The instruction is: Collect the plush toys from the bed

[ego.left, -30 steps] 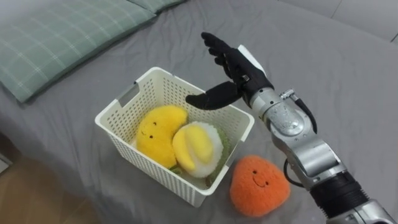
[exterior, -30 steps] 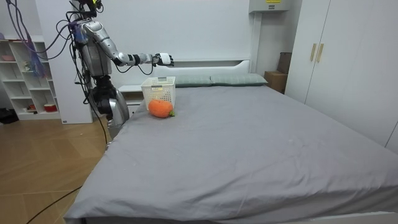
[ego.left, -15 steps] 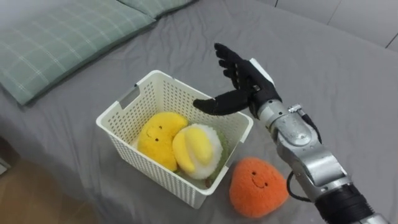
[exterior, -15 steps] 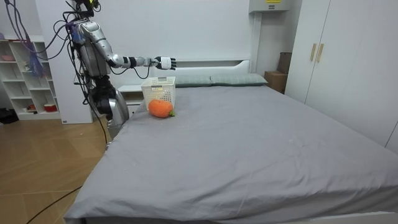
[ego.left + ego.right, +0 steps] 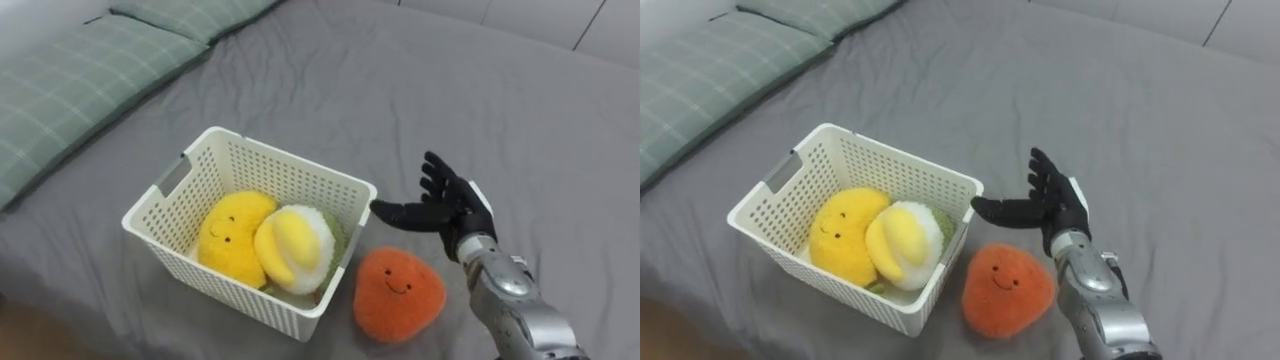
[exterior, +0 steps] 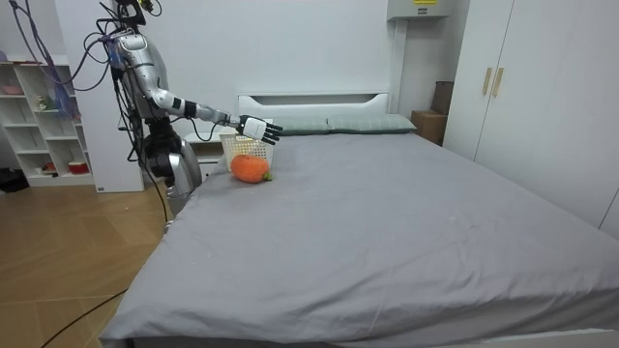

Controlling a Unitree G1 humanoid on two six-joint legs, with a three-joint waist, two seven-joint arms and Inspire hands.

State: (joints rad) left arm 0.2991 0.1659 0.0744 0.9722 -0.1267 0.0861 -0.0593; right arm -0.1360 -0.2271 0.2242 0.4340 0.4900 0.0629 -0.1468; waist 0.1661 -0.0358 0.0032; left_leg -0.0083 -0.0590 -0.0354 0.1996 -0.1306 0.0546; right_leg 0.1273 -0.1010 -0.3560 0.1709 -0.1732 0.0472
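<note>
A white slatted basket stands on the grey bed. Inside lie a yellow plush toy with a smiling face and a yellow-and-white plush toy. An orange plush toy with a smile sits on the bedcover just right of the basket. My right hand hovers open above and slightly behind the orange toy, fingers spread, holding nothing.
Green checked pillows lie at the head of the bed, to the left. The grey bedcover stretches wide to the right. In the room view I stand at the bed's corner beside a white shelf.
My right hand has dropped from over the basket's far rim down to the right, now about level with the rim, above the orange toy. The camera has shifted too; the toys lie as before.
</note>
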